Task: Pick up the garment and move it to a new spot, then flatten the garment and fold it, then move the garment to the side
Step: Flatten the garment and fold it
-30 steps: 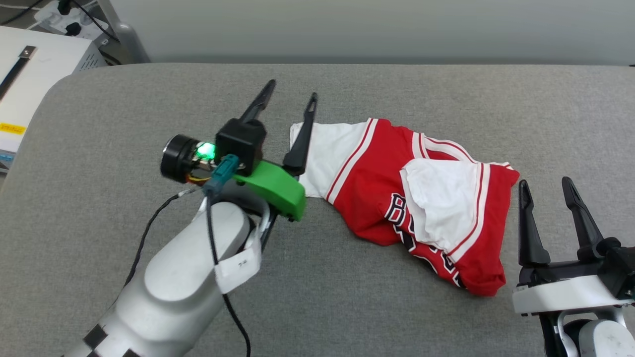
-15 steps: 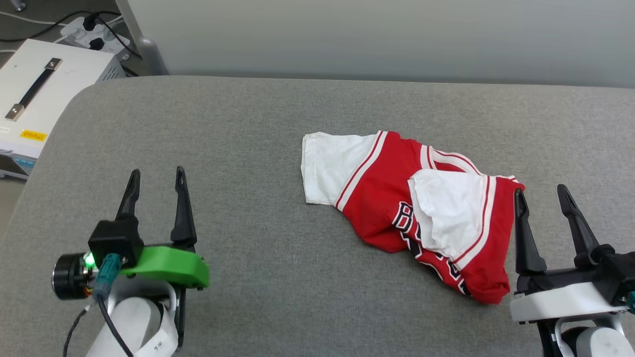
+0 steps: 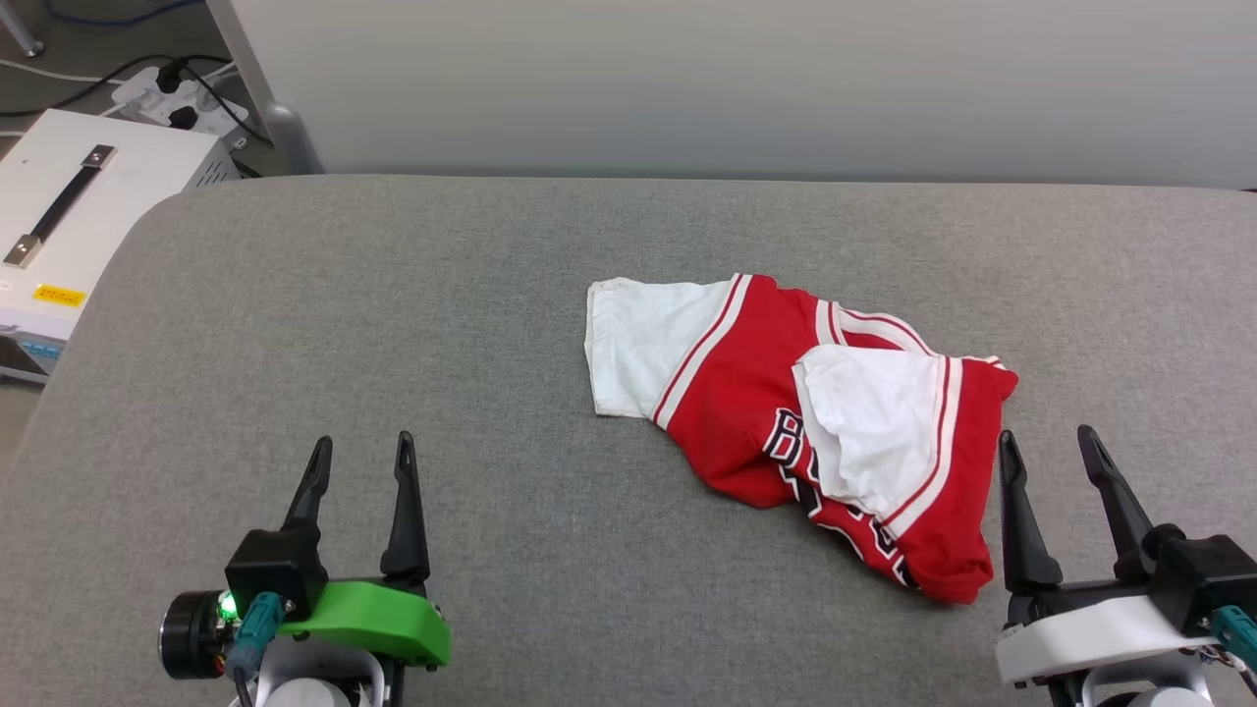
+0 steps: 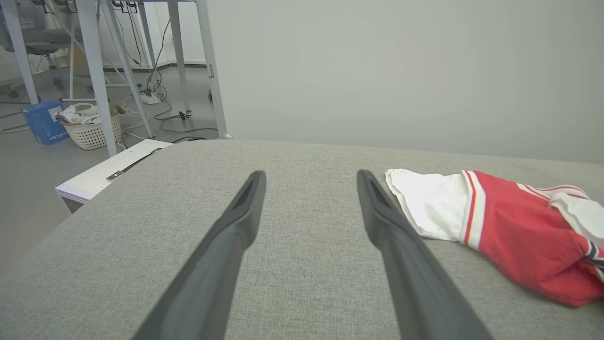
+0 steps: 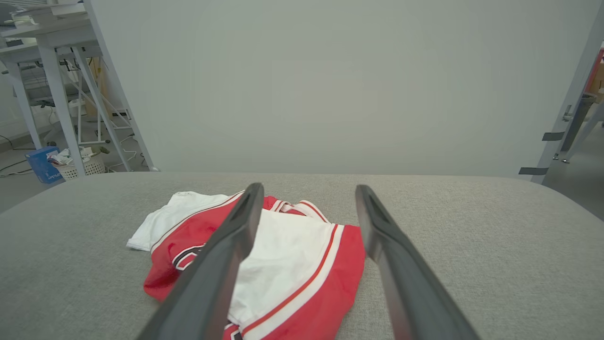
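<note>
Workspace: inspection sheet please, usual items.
Surface: grey fabric table top, rounded corners.
Job's things: red-and-white garment crumpled, right of centre, not flattened, not held.
Clutter: nothing seen on the surface.
Grippers: left gripper open over bare fabric, well apart from garment; right gripper open, empty, close by garment's right edge.
Cables: power strip with plugged leads on floor, far left.
Surroundings: white case with handle left of table; pale wall; basket and blue box on floor.
</note>
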